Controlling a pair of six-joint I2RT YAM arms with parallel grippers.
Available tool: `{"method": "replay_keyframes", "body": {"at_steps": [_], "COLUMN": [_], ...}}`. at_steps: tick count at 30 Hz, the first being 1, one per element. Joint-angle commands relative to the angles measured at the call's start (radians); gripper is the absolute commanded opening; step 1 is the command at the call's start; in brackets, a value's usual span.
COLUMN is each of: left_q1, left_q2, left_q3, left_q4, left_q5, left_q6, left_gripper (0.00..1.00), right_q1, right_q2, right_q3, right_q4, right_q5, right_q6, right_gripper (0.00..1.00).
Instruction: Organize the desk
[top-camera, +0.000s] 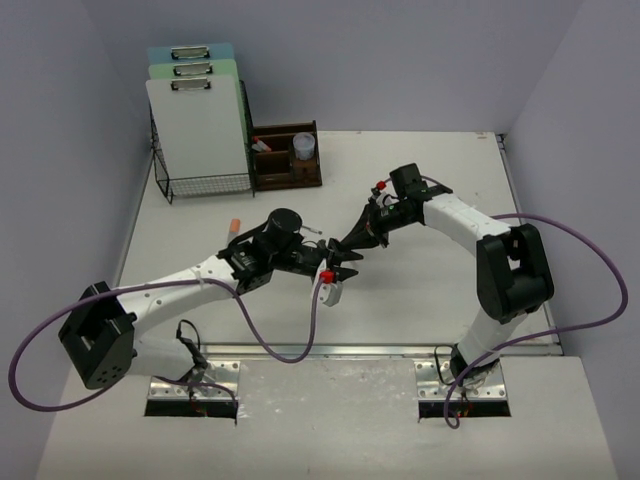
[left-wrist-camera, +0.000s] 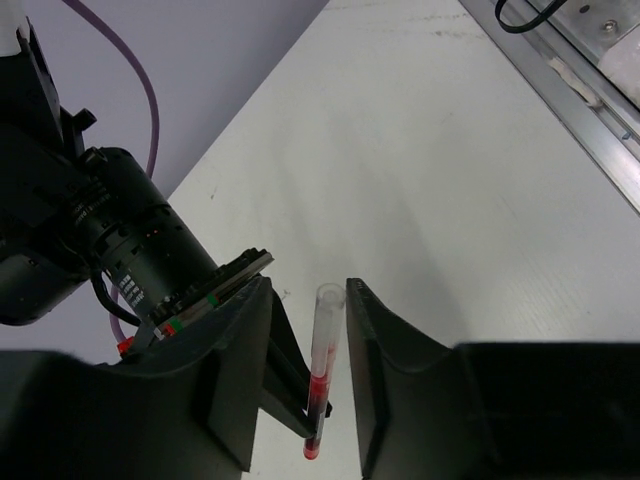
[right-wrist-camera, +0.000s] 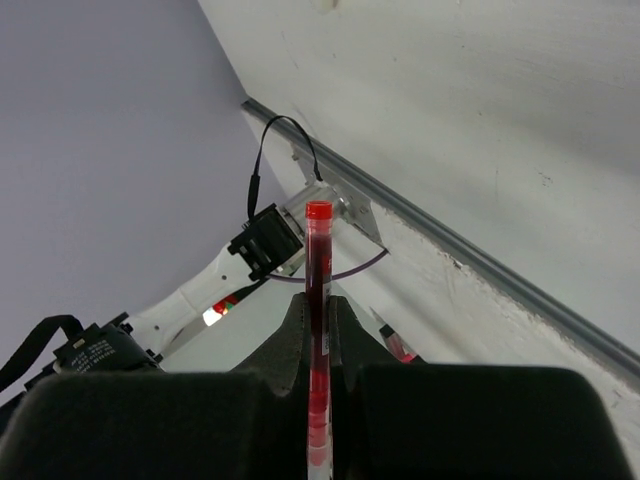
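The tabletop (top-camera: 420, 300) fills the middle of the top view. It is white and scuffed, with lavender walls round it and a metal rail (top-camera: 380, 350) along its 6 o'clock edge, just ahead of the arm bases. Both arms reach inward and their hands meet above its centre.

The right hand (right-wrist-camera: 318, 302) reaches in from 2 o'clock. Its fingers are pressed narrow onto a thin clear tube (right-wrist-camera: 318, 250), which runs straight out between them. The tube has a red cap at its far end and red contents lower down.

The left hand (left-wrist-camera: 308, 300) reaches in from 8 o'clock. In its wrist view the same tube stands between its two fingers (left-wrist-camera: 385, 370), clear end at 12 o'clock and red end at 6 o'clock. The fingers stand at a middling width. The tube lies just beside the finger at 3 o'clock, and a dark fingertip of the right hand sits in the gap at 9 o'clock. Whether either left finger touches the tube I cannot tell.

At 11 o'clock on the tabletop, against the back wall, stands a black wire rack (top-camera: 205, 185) holding three clipboards (top-camera: 195, 125) upright. Just beside it at 3 o'clock is a dark wooden tray (top-camera: 287, 170) with a small white cup (top-camera: 304, 148) toward its right end. A small orange piece (top-camera: 234, 226) lies on the tabletop near the left hand, at its 9 o'clock. What it is I cannot tell.
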Motion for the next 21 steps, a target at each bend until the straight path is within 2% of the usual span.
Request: {"method": "replay_keyframes", "body": {"at_steps": [1, 4, 15, 19, 21], "left_q1": [-0.007, -0.007, -0.007, -0.007, -0.006], "left_q2": [0.018, 0.027, 0.043, 0.043, 0.041], "left_q3": [0.053, 0.063, 0.078, 0.080, 0.080], "left_q4": [0.002, -0.015, -0.066, -0.099, -0.087], "left_q5": [0.032, 0.029, 0.002, -0.010, -0.019], "left_q6": [0.001, 0.013, 0.039, 0.035, 0.012], "left_gripper": [0.29, 0.25, 0.24, 0.05, 0.01], "right_q1": [-0.003, -0.003, -0.003, -0.003, -0.004], "right_q2": [-0.035, -0.039, -0.051, -0.054, -0.051], "right_q3": [0.012, 0.014, 0.015, 0.013, 0.010], "right_q4": [0.015, 0.007, -0.018, -0.018, -0.005], "right_q5": [0.003, 0.001, 0.005, -0.005, -0.032], "right_q6": [0.017, 0.017, 0.000, -0.002, -0.004], "right_gripper": [0.00, 0.00, 0.00, 0.00, 0.00]}}
